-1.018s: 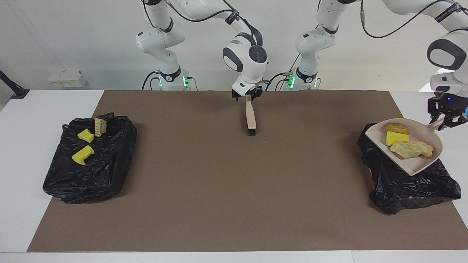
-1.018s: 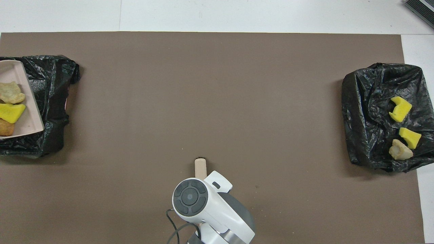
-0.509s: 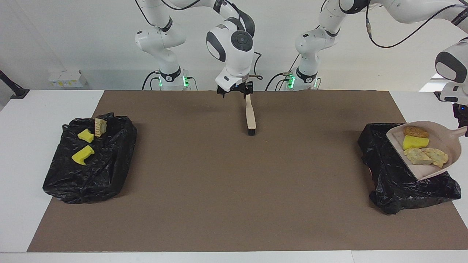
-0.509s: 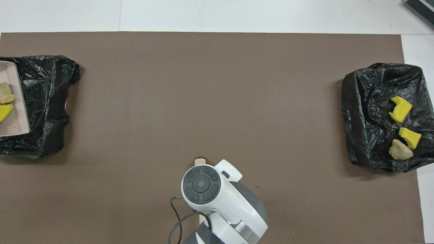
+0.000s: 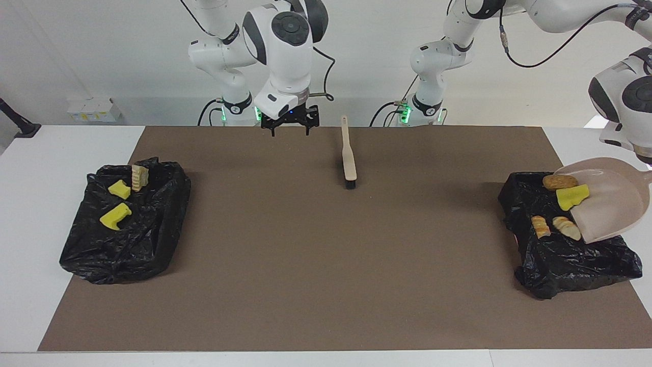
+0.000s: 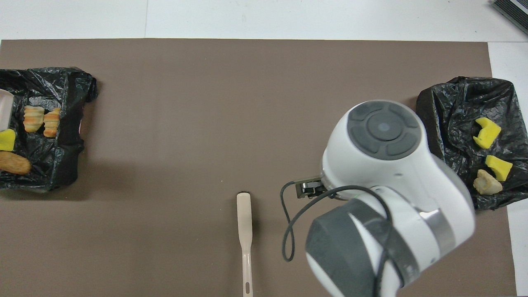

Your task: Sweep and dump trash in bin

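Glossy crinkled black plastic bags (image 5: 125,234)

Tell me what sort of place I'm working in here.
Probably a robotics lab: a white table under a brown mat, two bag-lined bins, and a plain white wall.

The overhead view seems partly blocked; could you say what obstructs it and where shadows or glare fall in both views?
Overhead view: the right arm's white wrist housing looms large, hiding part of the brown mat; the crinkled black plastic bin bags glint. Facing view: even light, soft shadows on the mat beside both bags; the tilted beige dustpan is cut by the frame edge.
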